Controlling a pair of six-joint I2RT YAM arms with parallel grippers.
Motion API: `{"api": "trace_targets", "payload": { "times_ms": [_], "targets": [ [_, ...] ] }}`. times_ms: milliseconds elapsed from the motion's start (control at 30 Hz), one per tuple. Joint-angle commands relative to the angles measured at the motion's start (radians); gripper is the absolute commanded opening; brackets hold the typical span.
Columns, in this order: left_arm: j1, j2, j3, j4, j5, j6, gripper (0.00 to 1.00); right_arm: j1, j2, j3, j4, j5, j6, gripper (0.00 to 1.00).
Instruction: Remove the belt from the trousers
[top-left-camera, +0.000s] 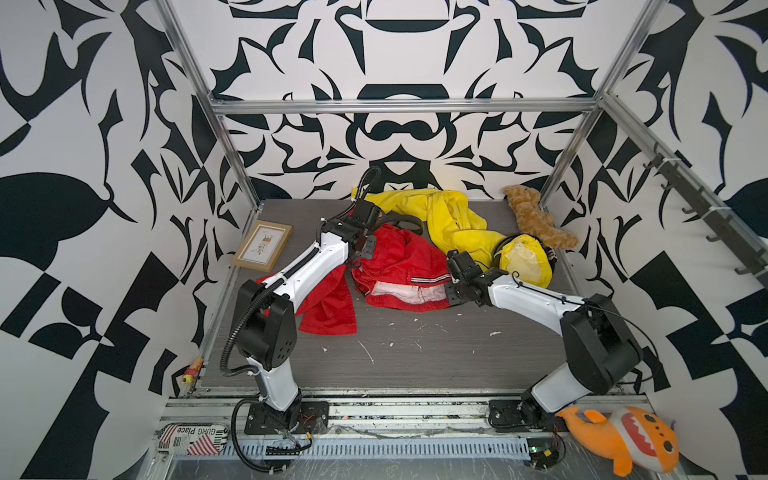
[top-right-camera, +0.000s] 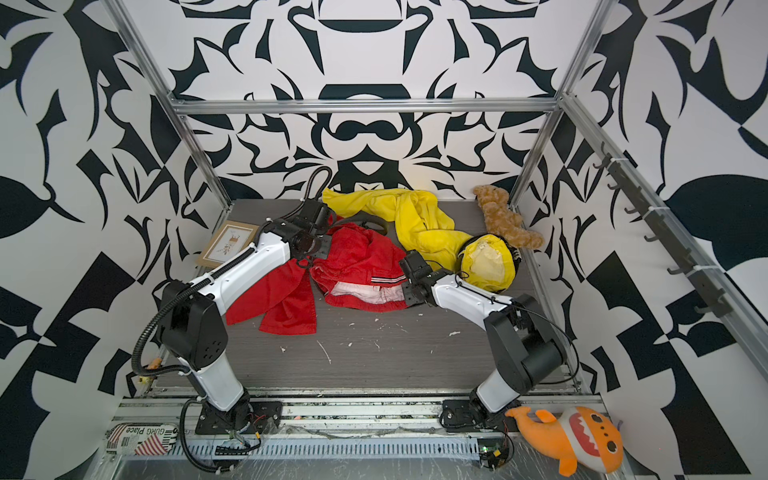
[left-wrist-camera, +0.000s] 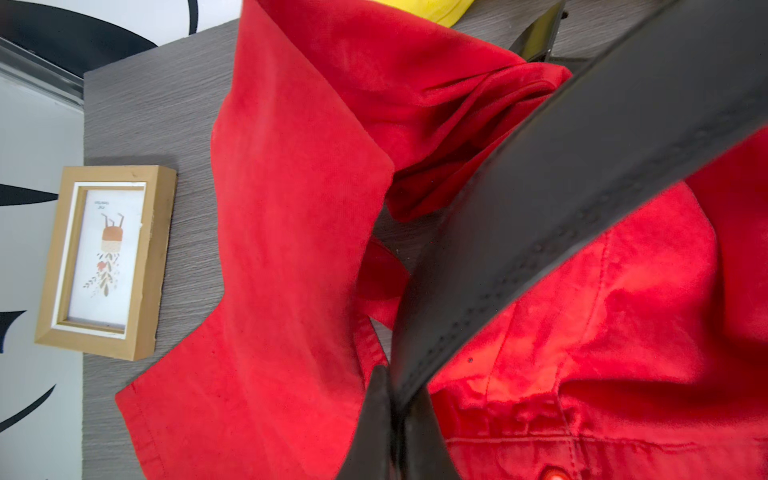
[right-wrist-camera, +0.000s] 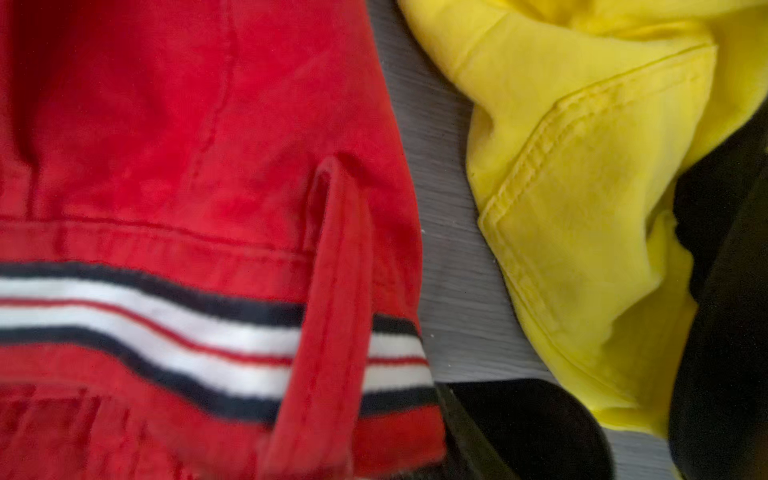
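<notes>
Both arms wear glossy white shells between chunky black joints. The left arm (top-left-camera: 309, 266) carries a ribbed black hose (top-left-camera: 232, 332), the right arm (top-left-camera: 532, 297) a thin black cable (top-left-camera: 546, 292). Black base plates (top-left-camera: 316, 409) anchor them. The left gripper (left-wrist-camera: 395, 436) is matte black.

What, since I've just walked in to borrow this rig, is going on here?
The left gripper is shut on a black belt strap stretched over the crumpled red fabric trousers. The right gripper sits at their striped waistband; its jaws are half open and closing. Bright yellow trousers lie behind them.
</notes>
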Motion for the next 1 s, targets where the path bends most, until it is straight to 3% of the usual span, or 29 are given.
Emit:
{"api": "trace_targets", "payload": {
  "times_ms": [0, 167, 300, 600, 967],
  "targets": [
    [0.000, -0.020, -0.009, 0.005, 0.019, -0.009, 0.00, -0.009, 0.010, 0.040, 0.101, 0.052, -0.089, 0.38],
    [0.027, -0.049, -0.013, -0.004, 0.022, -0.001, 0.00, -0.041, 0.053, 0.088, 0.095, 0.084, -0.122, 0.01],
    [0.077, -0.093, -0.012, -0.020, 0.034, 0.026, 0.00, -0.073, 0.011, 0.105, 0.018, 0.119, -0.151, 0.00],
    [0.205, -0.166, 0.040, -0.034, 0.090, 0.072, 0.00, -0.145, -0.230, 0.137, -0.216, 0.198, -0.195, 0.00],
    [0.390, -0.159, 0.080, 0.015, 0.055, 0.095, 0.00, -0.271, -0.349, 0.125, -0.304, 0.197, -0.198, 0.00]
  ]
}}
